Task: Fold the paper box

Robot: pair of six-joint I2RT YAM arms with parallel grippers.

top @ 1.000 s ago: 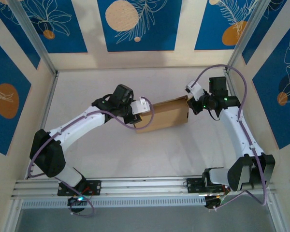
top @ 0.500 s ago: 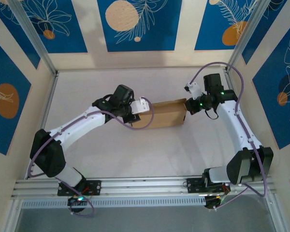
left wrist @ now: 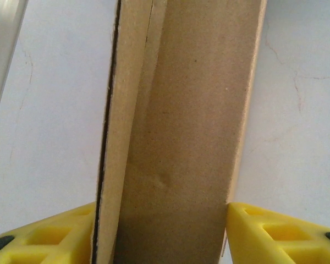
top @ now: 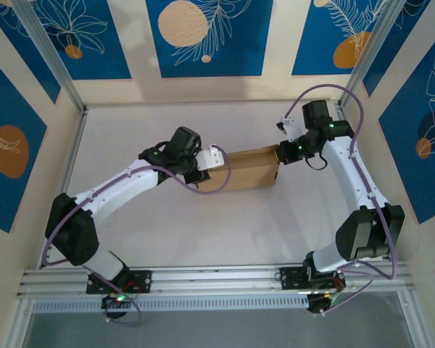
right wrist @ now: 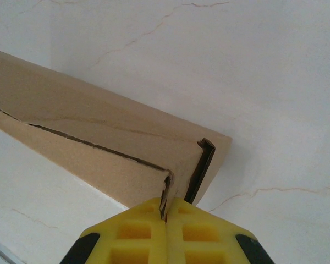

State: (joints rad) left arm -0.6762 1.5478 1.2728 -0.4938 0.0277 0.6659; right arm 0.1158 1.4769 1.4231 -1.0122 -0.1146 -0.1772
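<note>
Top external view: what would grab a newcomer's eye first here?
The brown paper box at centre, held at both ends. The left gripper clamps its left end, yellow fingers against both sides; the right gripper is shut on a thin cardboard edge at the box's right corner.

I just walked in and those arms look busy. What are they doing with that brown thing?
Two robot arms are folding a paper box above the white table. The left hand grips one end across its width. The right hand pinches a thin edge at the far corner. The box looks mostly folded, with a dark seam open along one side.
</note>
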